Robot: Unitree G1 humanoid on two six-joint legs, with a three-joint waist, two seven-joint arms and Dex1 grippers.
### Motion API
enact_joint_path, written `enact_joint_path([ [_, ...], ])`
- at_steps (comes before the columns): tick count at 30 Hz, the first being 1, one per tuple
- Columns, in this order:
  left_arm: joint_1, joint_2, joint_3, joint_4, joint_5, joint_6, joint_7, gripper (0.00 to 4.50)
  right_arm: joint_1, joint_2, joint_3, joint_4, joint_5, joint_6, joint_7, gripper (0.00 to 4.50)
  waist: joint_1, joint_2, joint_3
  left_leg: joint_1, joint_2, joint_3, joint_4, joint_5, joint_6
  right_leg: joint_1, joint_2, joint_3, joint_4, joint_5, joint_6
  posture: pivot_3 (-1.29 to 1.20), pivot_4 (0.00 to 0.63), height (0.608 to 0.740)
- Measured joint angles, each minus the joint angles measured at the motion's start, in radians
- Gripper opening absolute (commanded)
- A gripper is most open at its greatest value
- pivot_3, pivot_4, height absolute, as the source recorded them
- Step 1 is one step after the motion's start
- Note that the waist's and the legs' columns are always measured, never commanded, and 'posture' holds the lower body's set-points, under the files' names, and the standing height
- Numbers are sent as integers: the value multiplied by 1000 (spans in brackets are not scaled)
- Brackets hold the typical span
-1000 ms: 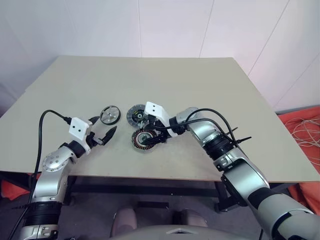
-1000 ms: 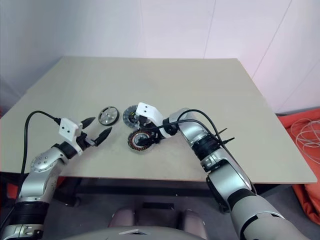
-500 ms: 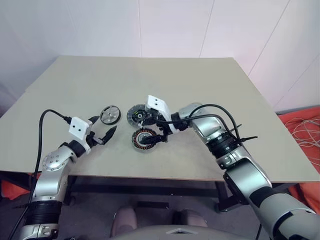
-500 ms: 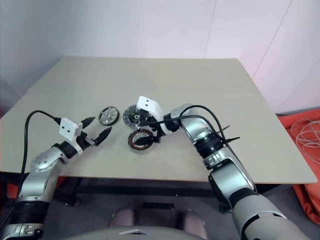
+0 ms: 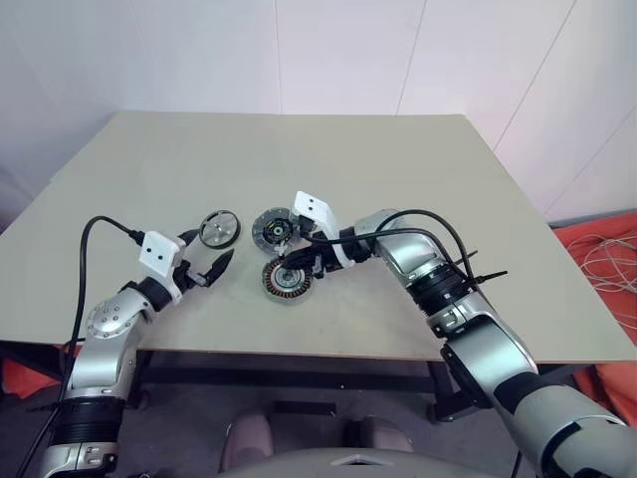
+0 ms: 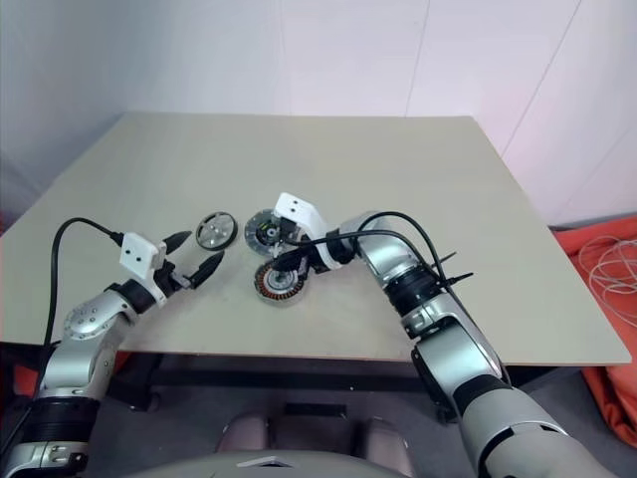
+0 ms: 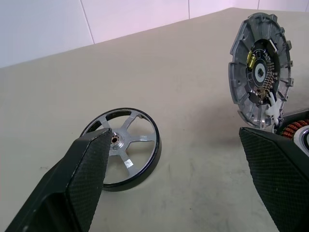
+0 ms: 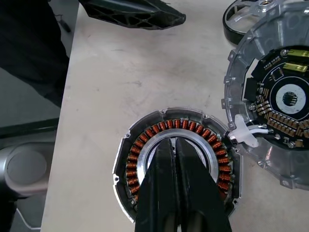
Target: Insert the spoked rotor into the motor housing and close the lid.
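The motor housing (image 5: pixel 287 280), a round silver body with a ring of copper windings (image 8: pixel 193 126), lies near the table's front. My right gripper (image 8: pixel 172 141) is shut, its fingertips together over the housing's open centre with nothing between them. Just behind the housing lies the lid (image 5: pixel 271 229), a grey ribbed disc with a dark centre. Left of the lid, the spoked rotor (image 7: pixel 123 147) lies flat, black-rimmed with silvery spokes. My left gripper (image 5: pixel 204 267) is open and empty, hovering near the table just short of the rotor.
A white plug with thin wires (image 8: pixel 244 136) sits between the lid and the housing rim. The tan table (image 5: pixel 398 169) stretches bare behind and to the right of the parts. Its front edge (image 5: pixel 299 354) runs close below both arms.
My right gripper has shut; earlier its fingers stood open around the housing. The left arm, rotor, lid and housing have stayed where they were.
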State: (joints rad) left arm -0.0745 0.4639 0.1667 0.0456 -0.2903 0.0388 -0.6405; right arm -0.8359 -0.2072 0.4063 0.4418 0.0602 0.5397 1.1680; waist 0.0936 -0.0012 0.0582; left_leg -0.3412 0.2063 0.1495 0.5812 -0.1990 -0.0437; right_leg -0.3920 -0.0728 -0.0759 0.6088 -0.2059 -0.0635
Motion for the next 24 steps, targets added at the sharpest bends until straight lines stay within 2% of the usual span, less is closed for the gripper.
enact_joint_path([
  [11, 0, 0, 0, 0, 0, 0, 1, 4500, 16, 16, 9, 162, -31, -118, -16, 29, 0, 0, 0, 0, 0, 0, 0, 0, 0, 1, 0, 0, 0, 0, 0, 0, 0, 740],
  [15, 0, 0, 0, -1, 0, 1, 2, 4500, 16, 16, 7, 194, -33, -163, -14, 29, 0, 0, 0, 6, 0, 0, 0, 0, 0, 6, 0, 0, 0, -1, 2, 0, 0, 740],
  [16, 0, 0, 0, -1, 0, 1, 2, 4500, 16, 16, 5, 196, -33, -164, -14, 29, 0, 0, 0, 8, 0, 0, 0, 0, 0, 7, 0, 0, 0, -4, 6, 0, 0, 740],
  [24, -2, 0, -1, -1, 0, 1, 2, 4500, 17, 26, -42, 198, -13, -110, -16, 29, 1, 0, 0, 7, 0, 0, 0, 0, -1, 6, 0, 0, 0, -3, 5, 0, 0, 740],
])
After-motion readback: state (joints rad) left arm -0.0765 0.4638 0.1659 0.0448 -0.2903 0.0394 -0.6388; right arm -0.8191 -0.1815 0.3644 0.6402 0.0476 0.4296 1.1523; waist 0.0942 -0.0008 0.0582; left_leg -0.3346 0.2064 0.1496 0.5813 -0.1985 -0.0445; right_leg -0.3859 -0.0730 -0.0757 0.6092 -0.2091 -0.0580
